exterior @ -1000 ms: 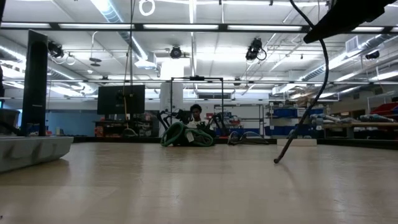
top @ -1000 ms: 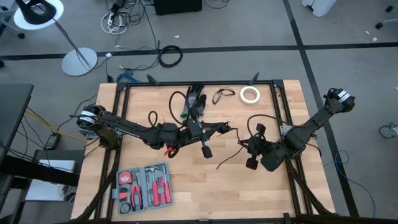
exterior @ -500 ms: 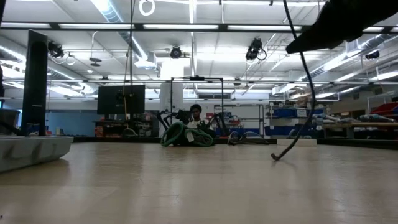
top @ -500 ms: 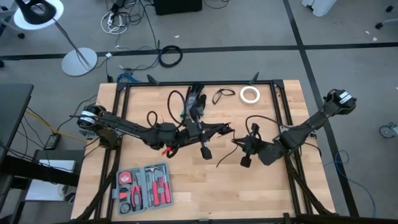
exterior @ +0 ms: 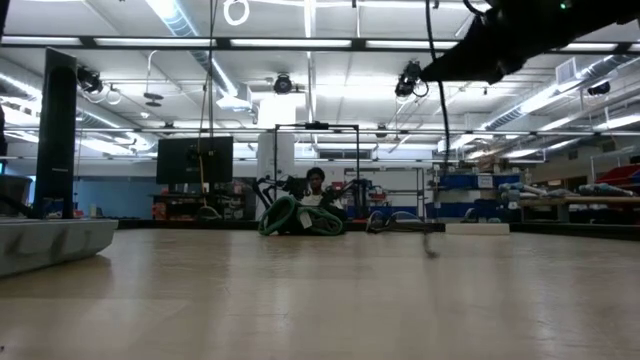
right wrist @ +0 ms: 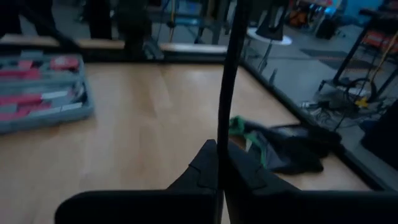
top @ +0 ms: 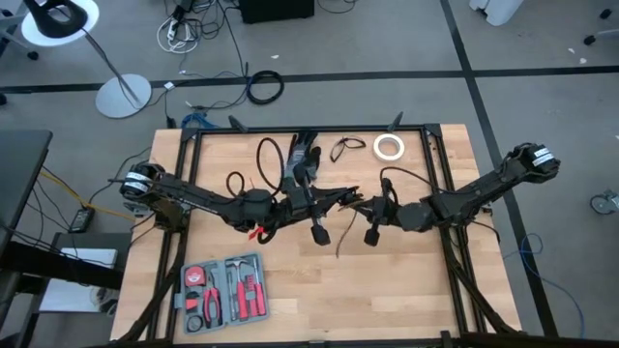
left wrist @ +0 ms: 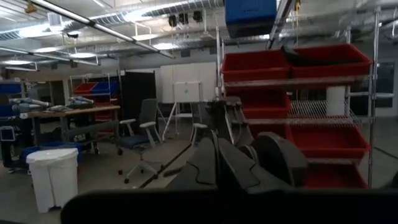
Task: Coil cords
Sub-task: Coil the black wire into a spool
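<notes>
Cord (top: 350, 232), thin, black, dangling slack

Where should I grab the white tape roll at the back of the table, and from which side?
Probably its wall on the side away from the small cord loop, coming straight down: the white tape roll lies flat, hole up, so one finger fits inside, one outside. The right gripper, nearer, is shut on a cord.

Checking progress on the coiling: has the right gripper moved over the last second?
Yes. In the high view the right gripper has swung away from the table's right edge toward the left gripper at mid-table, carrying the cord it is shut on.
</notes>
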### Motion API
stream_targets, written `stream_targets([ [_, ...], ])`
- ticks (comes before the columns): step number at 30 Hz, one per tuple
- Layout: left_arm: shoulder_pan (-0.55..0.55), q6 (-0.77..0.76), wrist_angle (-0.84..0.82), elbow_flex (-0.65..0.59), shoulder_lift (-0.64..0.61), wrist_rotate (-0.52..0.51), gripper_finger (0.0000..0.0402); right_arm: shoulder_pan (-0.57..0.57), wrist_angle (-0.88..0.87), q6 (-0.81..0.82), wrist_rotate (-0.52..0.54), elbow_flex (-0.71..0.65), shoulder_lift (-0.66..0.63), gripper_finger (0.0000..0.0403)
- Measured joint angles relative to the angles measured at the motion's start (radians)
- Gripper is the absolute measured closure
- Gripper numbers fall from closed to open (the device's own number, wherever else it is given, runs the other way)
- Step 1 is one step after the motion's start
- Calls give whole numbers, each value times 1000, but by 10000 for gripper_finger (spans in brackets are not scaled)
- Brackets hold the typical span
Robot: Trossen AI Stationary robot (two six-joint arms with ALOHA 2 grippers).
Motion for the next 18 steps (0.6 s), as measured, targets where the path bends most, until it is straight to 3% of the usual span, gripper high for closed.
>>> stream_targets([
  [10, 37, 22, 175, 1, 66, -18, 401, -47, 179, -71, -27, 0, 0, 399],
  [18, 86, -4, 236, 3, 134, -62, 401, -37, 186, -20, -119, 0, 1, 399],
])
